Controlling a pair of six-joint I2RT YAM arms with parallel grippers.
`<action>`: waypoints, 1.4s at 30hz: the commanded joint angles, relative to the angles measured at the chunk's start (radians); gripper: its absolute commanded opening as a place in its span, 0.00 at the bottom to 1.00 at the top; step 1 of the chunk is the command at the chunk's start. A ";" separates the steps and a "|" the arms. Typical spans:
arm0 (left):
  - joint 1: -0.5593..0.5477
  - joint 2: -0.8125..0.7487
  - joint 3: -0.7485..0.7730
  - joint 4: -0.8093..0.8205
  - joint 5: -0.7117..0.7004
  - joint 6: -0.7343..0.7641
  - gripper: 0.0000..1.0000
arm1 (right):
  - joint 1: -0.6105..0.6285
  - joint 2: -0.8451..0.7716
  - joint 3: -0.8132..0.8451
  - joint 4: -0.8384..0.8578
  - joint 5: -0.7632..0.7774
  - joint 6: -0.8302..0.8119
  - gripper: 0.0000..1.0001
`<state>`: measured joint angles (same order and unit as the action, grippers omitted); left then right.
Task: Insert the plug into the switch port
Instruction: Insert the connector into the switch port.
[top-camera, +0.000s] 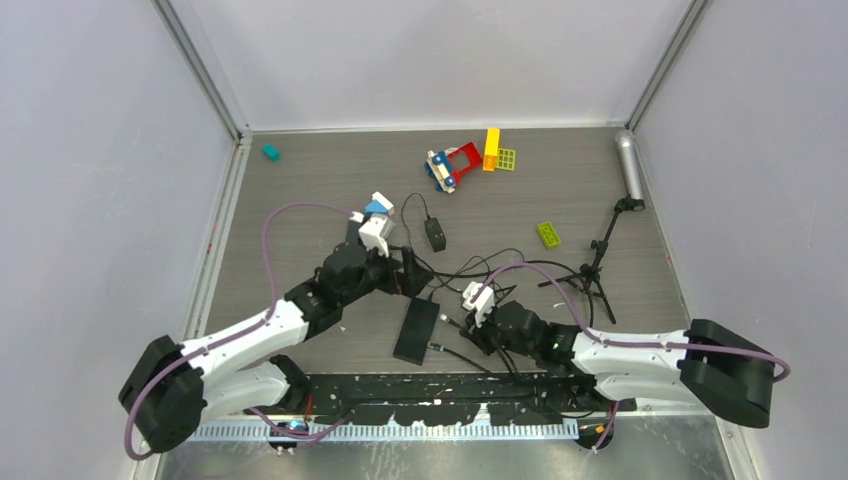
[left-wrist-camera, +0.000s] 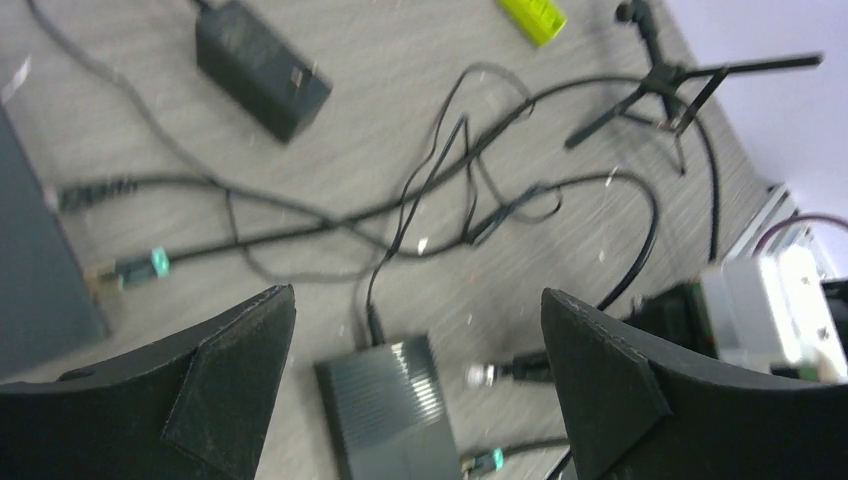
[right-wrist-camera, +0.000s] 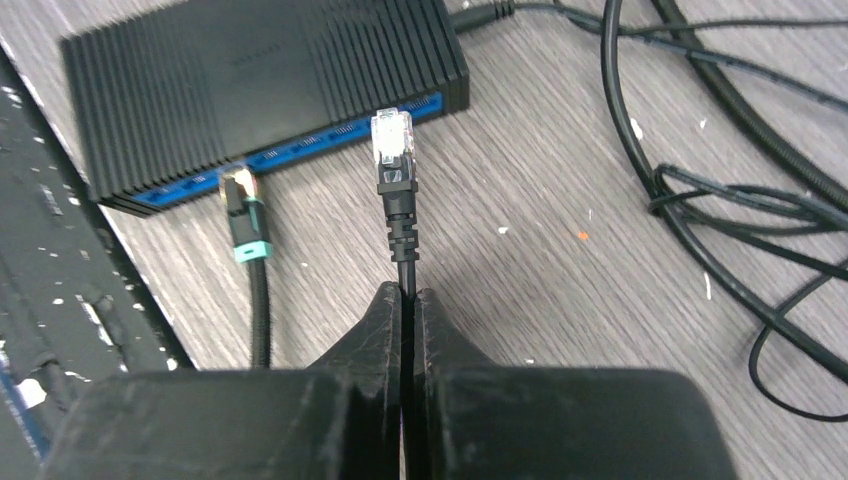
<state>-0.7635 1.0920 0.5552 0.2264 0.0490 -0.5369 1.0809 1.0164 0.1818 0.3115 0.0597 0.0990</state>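
the right gripper (right-wrist-camera: 405, 300) is pinched shut on the cable (right-wrist-camera: 404, 265) behind the plug (right-wrist-camera: 392, 140), whose tip sits at the ports (right-wrist-camera: 300, 148) of the switch (right-wrist-camera: 250, 70), seemingly unseated; a push may buckle the cable or shove the switch, since the left gripper (left-wrist-camera: 415, 300) gapes wide and empty.

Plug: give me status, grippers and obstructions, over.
Right gripper shut on cable behind plug. Left gripper open, empty. Plug tip at switch port row, not seated. Teal-booted plug in a port alongside, path clear.
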 joint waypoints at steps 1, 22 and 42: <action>-0.007 -0.126 -0.095 -0.140 -0.012 -0.062 0.95 | 0.026 0.049 0.017 0.061 0.141 0.070 0.00; -0.304 -0.091 -0.098 -0.312 -0.295 -0.064 1.00 | 0.112 -0.028 0.111 -0.168 0.116 0.070 0.01; -0.474 0.232 -0.018 -0.272 -0.494 -0.104 0.97 | 0.113 -0.125 0.074 -0.141 0.168 0.003 0.00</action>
<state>-1.2274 1.2739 0.4969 -0.0582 -0.3733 -0.6300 1.1893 0.9833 0.2520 0.1818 0.2508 0.0631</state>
